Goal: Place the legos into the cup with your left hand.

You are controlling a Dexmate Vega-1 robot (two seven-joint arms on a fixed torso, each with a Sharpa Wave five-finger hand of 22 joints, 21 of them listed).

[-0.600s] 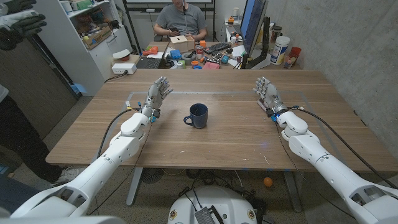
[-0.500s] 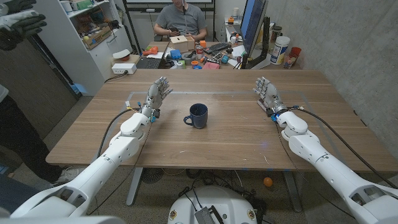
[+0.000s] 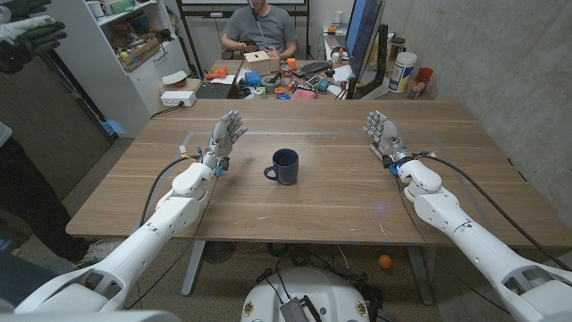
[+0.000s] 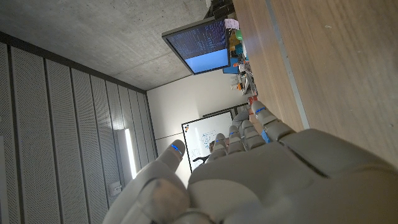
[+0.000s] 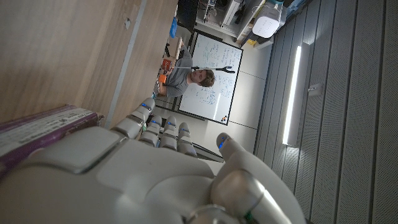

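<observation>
Wooden table (image 3: 295, 201) carries a dark blue cup (image 3: 284, 165) near its middle in the head view, standing upright with its mouth facing up and its handle turned toward the left hand (image 3: 227, 136). Nothing differs from the earlier frames: cup, arms and hands sit where they were 0.6 s ago. The left hand stands well apart from the cup on its handle side, fingers spread and raised, holding nothing; the right hand (image 3: 382, 132) stands farther from the cup on the opposite side, fingers likewise apart and empty. No lego pieces can be made out on the table, and whether the cup contains anything cannot be told. Beyond the cup, past the table's far edge, a seated person (image 3: 259, 27) faces a cluttered desk (image 3: 286, 85). A monitor (image 3: 362, 31) stands beside that desk; no writing is readable. From the left wrist view, the palm of the left hand (image 4: 261, 180) shows with fingers extended along the table (image 4: 329, 56), and the monitor (image 4: 199, 46) shows lines of text too small to read. From the right wrist view, the right hand (image 5: 143, 180) has its fingers apart beside the table (image 5: 68, 50), with a whiteboard (image 5: 214, 87) bearing illegible scribbles behind the person (image 5: 189, 78).
</observation>
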